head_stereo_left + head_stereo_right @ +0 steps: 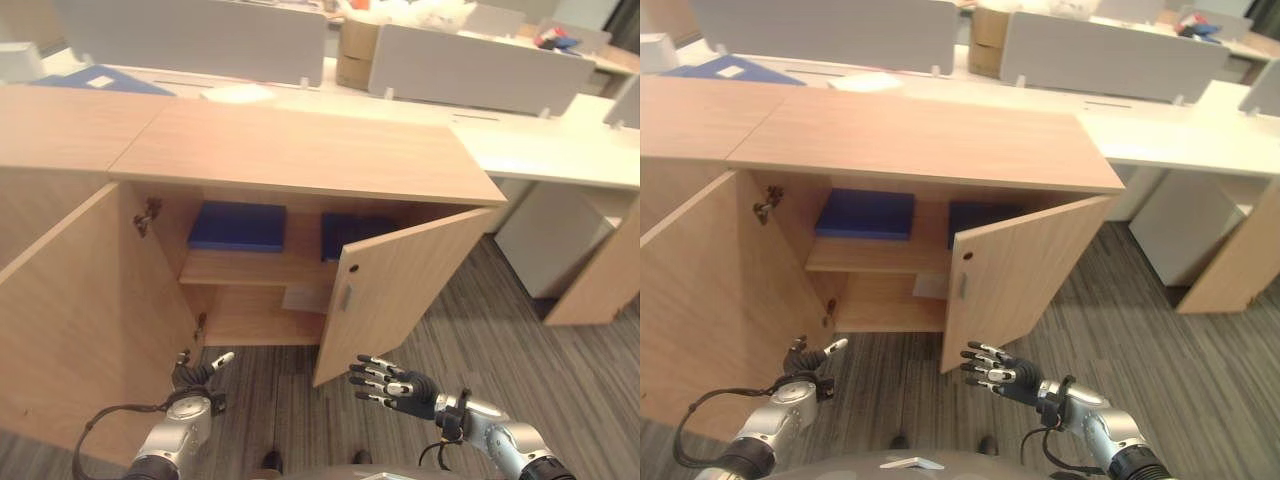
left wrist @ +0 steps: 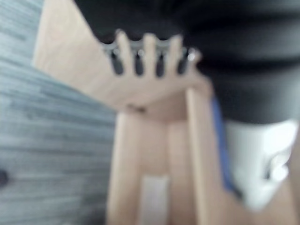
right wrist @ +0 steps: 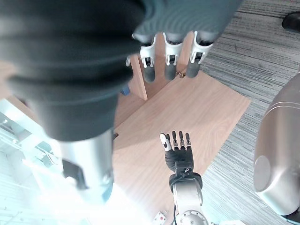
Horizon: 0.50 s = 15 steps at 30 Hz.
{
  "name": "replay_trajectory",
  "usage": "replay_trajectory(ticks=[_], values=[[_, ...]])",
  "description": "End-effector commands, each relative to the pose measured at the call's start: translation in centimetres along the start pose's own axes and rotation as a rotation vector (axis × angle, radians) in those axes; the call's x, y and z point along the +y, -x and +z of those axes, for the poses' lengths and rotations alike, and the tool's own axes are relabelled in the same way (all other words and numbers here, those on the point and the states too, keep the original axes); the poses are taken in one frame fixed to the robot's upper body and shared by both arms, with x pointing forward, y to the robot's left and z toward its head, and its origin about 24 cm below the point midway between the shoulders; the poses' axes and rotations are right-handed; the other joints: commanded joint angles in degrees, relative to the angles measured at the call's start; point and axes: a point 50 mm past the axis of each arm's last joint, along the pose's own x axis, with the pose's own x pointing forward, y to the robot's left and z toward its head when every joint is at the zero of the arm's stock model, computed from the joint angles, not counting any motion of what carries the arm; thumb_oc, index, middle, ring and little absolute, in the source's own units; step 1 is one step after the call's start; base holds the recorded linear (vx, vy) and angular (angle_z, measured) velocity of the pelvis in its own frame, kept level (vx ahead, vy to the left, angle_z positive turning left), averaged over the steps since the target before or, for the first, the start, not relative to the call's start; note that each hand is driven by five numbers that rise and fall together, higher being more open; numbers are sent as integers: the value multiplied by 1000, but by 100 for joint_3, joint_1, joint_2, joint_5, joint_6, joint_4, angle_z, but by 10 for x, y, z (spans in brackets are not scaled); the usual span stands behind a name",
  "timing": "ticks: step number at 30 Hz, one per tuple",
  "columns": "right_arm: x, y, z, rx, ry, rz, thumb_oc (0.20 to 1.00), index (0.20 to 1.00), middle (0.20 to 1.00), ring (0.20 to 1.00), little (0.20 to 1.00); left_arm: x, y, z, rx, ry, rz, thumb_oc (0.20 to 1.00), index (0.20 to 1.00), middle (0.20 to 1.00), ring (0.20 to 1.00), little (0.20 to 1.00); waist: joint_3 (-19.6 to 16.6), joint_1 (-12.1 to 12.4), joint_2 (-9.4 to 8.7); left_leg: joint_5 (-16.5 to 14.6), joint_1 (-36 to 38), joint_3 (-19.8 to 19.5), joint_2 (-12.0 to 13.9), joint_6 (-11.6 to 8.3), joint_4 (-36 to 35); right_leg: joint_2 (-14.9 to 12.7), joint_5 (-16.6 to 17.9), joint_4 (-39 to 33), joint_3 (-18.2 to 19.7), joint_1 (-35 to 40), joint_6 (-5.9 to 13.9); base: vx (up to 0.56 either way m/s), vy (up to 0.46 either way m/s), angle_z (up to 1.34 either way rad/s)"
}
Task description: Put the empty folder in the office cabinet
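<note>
The wooden office cabinet [image 1: 300, 150] stands in front of me with both doors swung open. On its upper shelf lie two blue folders, one on the left [image 1: 238, 225] and one on the right [image 1: 350, 233], the right one partly hidden by the right door [image 1: 395, 290]. My left hand [image 1: 197, 377] hovers low over the carpet beside the left door [image 1: 70, 310], its fingers [image 2: 145, 54] straight and holding nothing. My right hand [image 1: 408, 387] is open too, below the right door's lower edge, its fingers [image 3: 171, 56] spread.
A white sheet [image 1: 305, 297] lies on the cabinet's lower shelf. Another blue folder [image 1: 100, 80] rests on the desk behind the cabinet at the far left. Grey partitions and a cardboard box [image 1: 358, 50] stand on the white desks behind. Striped carpet [image 1: 500, 330] stretches to the right.
</note>
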Motion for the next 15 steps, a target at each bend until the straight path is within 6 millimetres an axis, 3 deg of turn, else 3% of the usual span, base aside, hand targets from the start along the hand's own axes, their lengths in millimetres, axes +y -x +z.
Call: replay_trajectory(ticks=[1,9,15], values=[[6,-11,28,-46,83,51,1000,1000,1000,1000,1000,-4,-4,23,-79,25,6,1000,1000,1000,1000,1000,250,12,162,-510,429,-84,156,16,5,152,132,22,35,528,118,8,-13,-4],[-9,-2,4,13,-1,-83,1000,1000,1000,1000,1000,-3,-5,22,-86,63,41,1000,1000,1000,1000,1000,247,19,178,-481,413,-136,203,-20,5,174,45,39,-36,578,51,-18,-54,-2],[-27,13,-9,77,-30,-234,1000,1000,1000,1000,1000,6,-5,29,-103,168,139,1000,1000,1000,1000,1000,309,122,200,-406,422,-327,324,-125,5,263,-151,105,-225,667,-133,-87,-163,9]])
